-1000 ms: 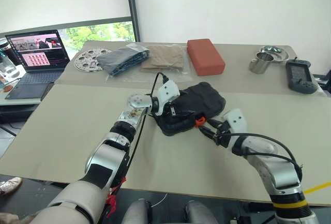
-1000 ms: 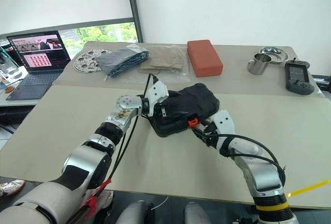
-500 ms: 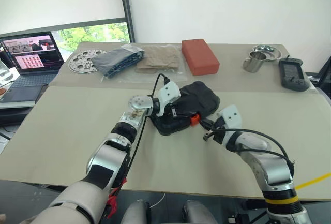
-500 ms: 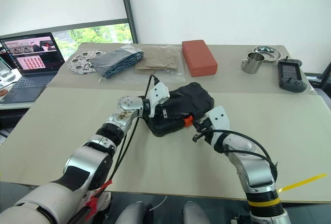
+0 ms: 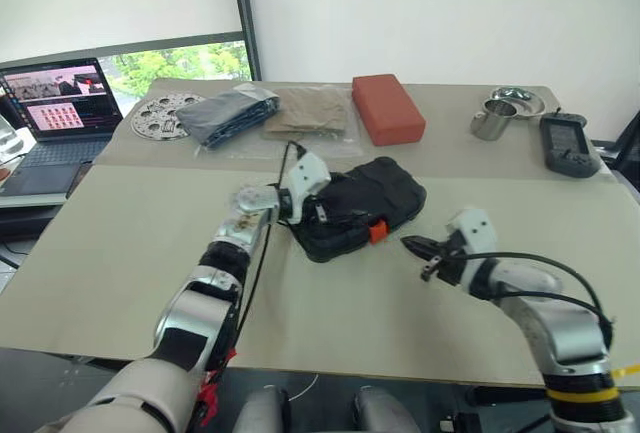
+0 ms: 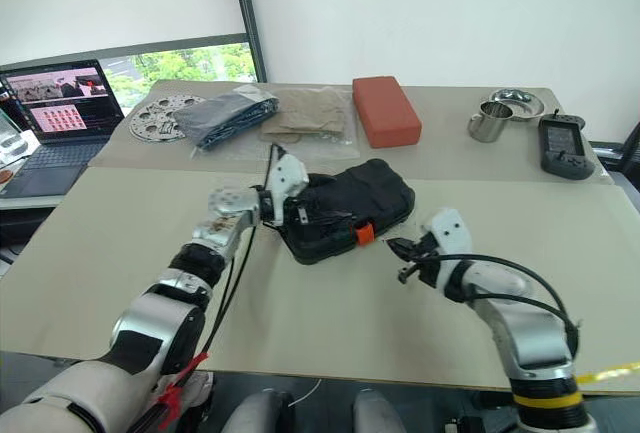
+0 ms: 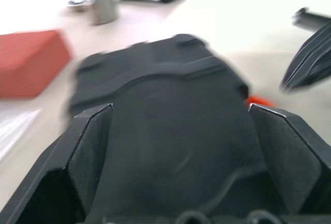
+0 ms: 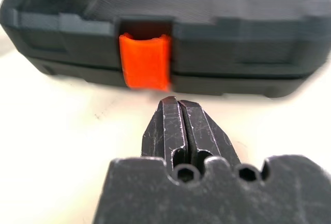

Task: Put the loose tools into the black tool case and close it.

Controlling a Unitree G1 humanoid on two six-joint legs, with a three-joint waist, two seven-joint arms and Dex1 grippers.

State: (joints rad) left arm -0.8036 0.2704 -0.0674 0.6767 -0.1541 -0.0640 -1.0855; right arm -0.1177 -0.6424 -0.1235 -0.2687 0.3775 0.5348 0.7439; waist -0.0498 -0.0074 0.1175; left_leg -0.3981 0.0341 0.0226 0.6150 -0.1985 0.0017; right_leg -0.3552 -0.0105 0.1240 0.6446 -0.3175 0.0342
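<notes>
Tool case (image 5: 360, 208) mid-table (block (image 5: 387, 108) behind).

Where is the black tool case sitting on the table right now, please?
In the head views, the black tool case lies closed mid-table, in front of the red block, between both end effectors.

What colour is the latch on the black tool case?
Orange latch, clearest in the right wrist view.

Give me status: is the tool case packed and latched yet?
Done: black tool case lies closed, orange latch flat across its seam; no loose tools lie on the table. In hand: nothing; right gripper shut, empty, clear of the latch; left gripper open at the case. Left: likely only retracting.
</notes>
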